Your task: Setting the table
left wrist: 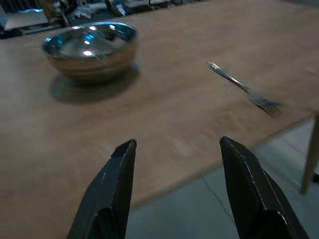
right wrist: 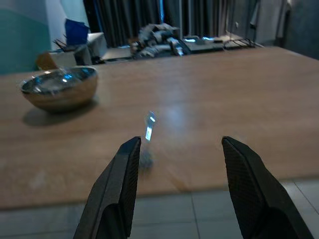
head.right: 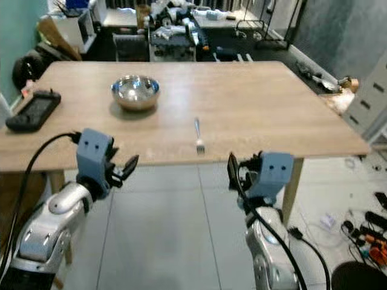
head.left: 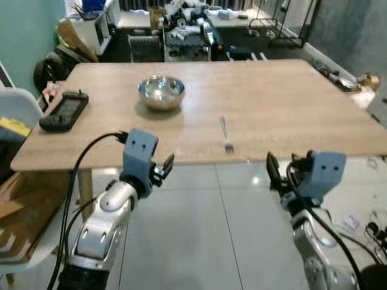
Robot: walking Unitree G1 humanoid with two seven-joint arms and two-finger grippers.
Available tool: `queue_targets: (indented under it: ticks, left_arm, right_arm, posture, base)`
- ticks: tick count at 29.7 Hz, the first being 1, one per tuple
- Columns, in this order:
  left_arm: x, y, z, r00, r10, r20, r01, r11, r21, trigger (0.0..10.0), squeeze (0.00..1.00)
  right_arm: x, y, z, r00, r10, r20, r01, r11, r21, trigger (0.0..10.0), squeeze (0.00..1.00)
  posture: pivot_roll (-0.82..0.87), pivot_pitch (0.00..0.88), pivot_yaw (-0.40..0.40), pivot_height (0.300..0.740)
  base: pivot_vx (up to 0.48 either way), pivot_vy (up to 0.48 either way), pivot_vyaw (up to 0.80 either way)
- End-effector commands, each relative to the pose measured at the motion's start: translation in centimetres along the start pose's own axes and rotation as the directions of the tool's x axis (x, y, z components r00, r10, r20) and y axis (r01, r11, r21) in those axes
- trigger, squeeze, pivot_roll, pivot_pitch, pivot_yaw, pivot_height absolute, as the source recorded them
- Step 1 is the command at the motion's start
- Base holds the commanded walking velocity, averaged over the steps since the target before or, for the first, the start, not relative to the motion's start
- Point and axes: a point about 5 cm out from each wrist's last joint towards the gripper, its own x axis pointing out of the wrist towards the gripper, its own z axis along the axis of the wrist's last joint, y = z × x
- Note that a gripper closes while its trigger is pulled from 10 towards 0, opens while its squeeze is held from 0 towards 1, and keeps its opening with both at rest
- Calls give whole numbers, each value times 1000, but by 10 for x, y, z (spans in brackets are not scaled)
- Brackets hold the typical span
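- closest in: both arms are up in front of the robot, just short of the table's near edge, over the floor tiles. left gripper (head.left: 162,169) has its two black fingers spread wide with nothing between them. right gripper (right wrist: 179,186) is the same, wide open and empty.
- next out is the wooden table (head.left: 290,103) edge itself. neither gripper is over the tabletop yet, both sit a bit above and in front of it.
- then the fork (head.left: 226,135), lying flat near the front edge, roughly between the two grippers. tines point back toward the robot, handle runs away toward the far side, so its long axis is pretty much front-to-back, maybe tilted slightly.
- the bit that matters imo: in the right wrist view the fork sits almost straight ahead, just toward the left finger. in the left wrist view it's well off to one side. so i'd say the right arm has the straighter line, mostly a forward reach, closing across the handle.
- further back and to the robot's left: the steel bowl (head.left: 161,92), upright, looks empty, well apart from the fork.
- off at the left edge of the table there's a black handheld device (head.left: 64,111), not part of this i think.
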Motion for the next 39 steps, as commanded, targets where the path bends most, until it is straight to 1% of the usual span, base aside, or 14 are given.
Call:
queue_targets:
  ticks: [1, 4, 8, 13, 23, 26, 29, 34, 35, 36, 37, 39]
  left_arm:
    - [-4, 4, -6, 1000, 15, -21, -15, 1000, 4, 10000, 0]
    - [-4, 4, -6, 1000, 16, -22, -16, 1000, 4, 10000, 0]
    - [-4, 4, -6, 1000, 18, -22, -17, 1000, 7, 10000, 0]
    - [-4, 4, -6, 1000, 18, -23, -18, 1000, 9, 10000, 0]
    - [-5, 4, -6, 1000, 15, -17, -15, 999, 29, 10000, 0]
    - [-5, 4, -5, 1000, 11, -10, -10, 999, 52, 10000, 0]
    - [-8, 6, -1, 1000, 9, 6, -9, 994, 108, 10000, 0]
    - [-10, 9, 3, 1000, 18, 21, -21, 989, 144, 10000, 0]
    - [-12, 13, 9, 999, 32, 39, -38, 982, 183, 10000, 0]
    - [-14, 24, 21, 996, 63, 55, -74, 972, 223, 10000, 0]
    - [-14, 24, 21, 996, 63, 55, -74, 972, 223, 10000, 0]
    - [-14, 36, 25, 994, 102, 43, -109, 969, 221, 10000, 16]
  right_arm:
    - [-1, 5, -3, 1000, 21, -20, -21, 1000, 16, 10000, 0]
    - [-1, 6, -4, 999, 25, -22, -25, 1000, 16, 10000, 0]
    - [-2, 13, -4, 996, 82, -39, -82, 996, 21, 10000, 0]
    - [-5, 19, -5, 991, 124, -50, -123, 992, 22, 10000, 0]
    - [-5, 20, -6, 990, 127, -69, -128, 992, -5, 10000, 0]
    - [-5, 20, -7, 989, 128, -71, -129, 992, -8, 10000, 0]
    - [-6, 20, -7, 988, 131, -77, -132, 991, -5, 10000, 0]
    - [-7, 20, -7, 988, 131, -79, -132, 991, -3, 10000, 0]
    - [-7, 19, -7, 989, 128, -79, -129, 992, -1, 10000, 0]
    - [-7, 18, -7, 989, 122, -79, -123, 992, 1, 10000, 0]
    - [-7, 18, -7, 989, 122, -79, -123, 992, 1, 10000, 0]
    - [-7, 18, -7, 989, 121, -80, -121, 993, 2, 10000, 0]
  posture:
    - [54, 130, 61, 740]
    - [55, 133, 60, 740]
    - [53, 136, 59, 740]
    - [53, 137, 58, 740]
    - [53, 139, 59, 740]
    - [53, 139, 59, 740]
    - [56, 140, 60, 740]
    - [56, 140, 60, 740]
    - [56, 140, 60, 740]
    - [56, 140, 60, 740]
    - [56, 140, 60, 740]
    - [65, 143, 60, 740]
  base:
    - [480, 0, 0]
    - [480, 0, 0]
    - [480, 0, 0]
    - [480, 0, 0]
    - [480, 0, 0]
    - [454, 0, 0]
    - [386, 0, 0]
    - [355, 0, 0]
    - [0, 0, 0]
    - [0, 0, 0]
    - [0, 0, 0]
    - [0, 0, 0]
